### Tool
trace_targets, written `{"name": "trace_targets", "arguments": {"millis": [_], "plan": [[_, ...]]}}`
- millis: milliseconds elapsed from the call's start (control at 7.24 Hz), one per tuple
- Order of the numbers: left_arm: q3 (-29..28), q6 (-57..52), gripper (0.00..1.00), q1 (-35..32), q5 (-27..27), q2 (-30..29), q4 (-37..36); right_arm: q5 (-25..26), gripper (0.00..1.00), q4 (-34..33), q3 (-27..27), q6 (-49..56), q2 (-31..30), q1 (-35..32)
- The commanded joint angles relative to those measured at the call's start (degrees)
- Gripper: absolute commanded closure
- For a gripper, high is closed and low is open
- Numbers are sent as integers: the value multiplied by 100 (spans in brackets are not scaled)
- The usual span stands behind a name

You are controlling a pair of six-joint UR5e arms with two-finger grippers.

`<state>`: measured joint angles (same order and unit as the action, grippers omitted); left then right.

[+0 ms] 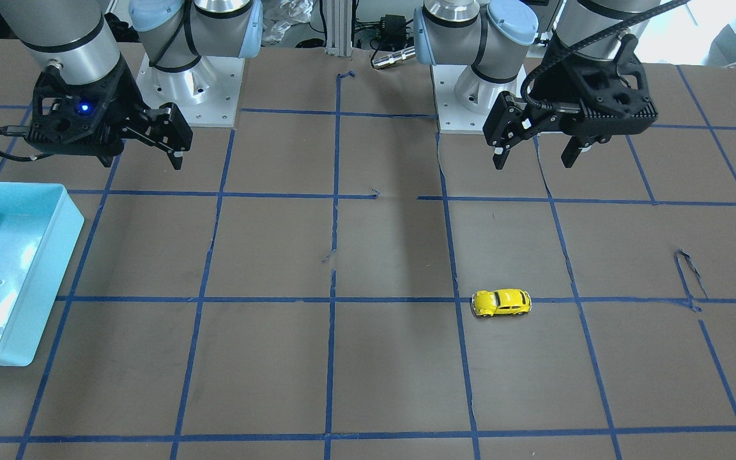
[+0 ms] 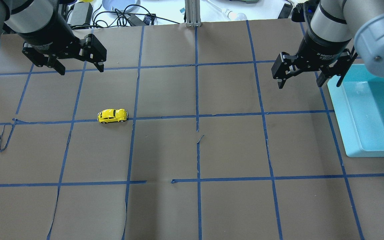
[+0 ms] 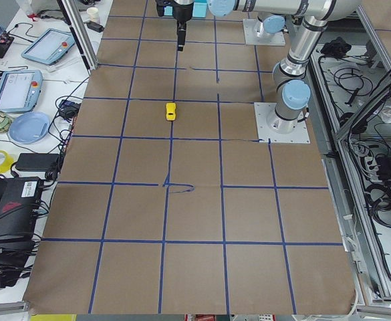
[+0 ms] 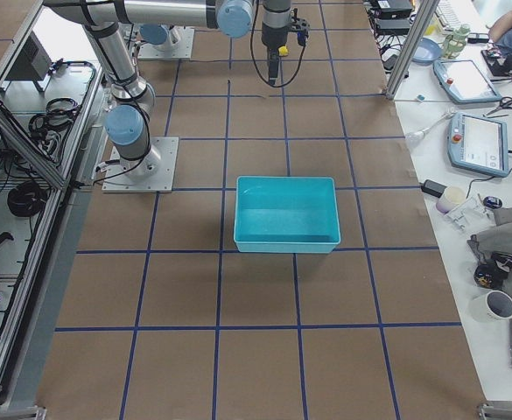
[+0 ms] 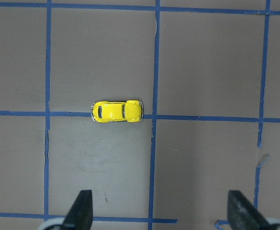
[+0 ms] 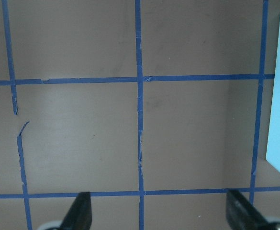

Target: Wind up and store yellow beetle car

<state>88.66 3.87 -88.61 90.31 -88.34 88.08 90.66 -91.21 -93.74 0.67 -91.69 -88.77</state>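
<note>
I see the yellow beetle car (image 2: 112,115) resting on its wheels on the tabletop (image 2: 232,146), in the half on the robot's left. It lies lengthwise along one of the blue tape lines (image 2: 232,115) that grid the brown paper, just beside a crossing of two lines. Nothing is touching it.

The left gripper (image 2: 81,69) hangs above the tabletop with its two fingers spread wide and nothing between them. In the left wrist view, the car sits on the surface below. It lies ahead of the fingertips and closer to the finger on that picture's left than to the other. The gripper and the car are well apart.

The right gripper (image 2: 300,84) is also raised off the tabletop, its fingers wide apart and holding nothing. It hovers near the light blue bin (image 2: 340,110), which stands at the robot's right side of the tabletop. In the overhead view one of its fingers overlaps the bin's near corner, but I cannot tell whether it is directly above the rim. The right wrist view shows only a slice of the bin's pale wall at the edge, with taped paper below the fingers.

The car and the bin are well apart, on opposite halves of the tabletop.
</note>
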Motion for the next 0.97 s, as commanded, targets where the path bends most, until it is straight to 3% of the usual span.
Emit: {"name": "trace_targets", "arguments": {"millis": [0, 276, 829], "plan": [[2, 344, 0, 19, -58, -104, 86, -109, 0, -2, 5, 12, -7, -9], [38, -611, 0, 28, 12, -87, 112, -110, 0, 15, -13, 12, -68, -9], [47, -299, 0, 64, -67, -183, 77, -110, 0, 7, -66, 21, -77, -9]]}}
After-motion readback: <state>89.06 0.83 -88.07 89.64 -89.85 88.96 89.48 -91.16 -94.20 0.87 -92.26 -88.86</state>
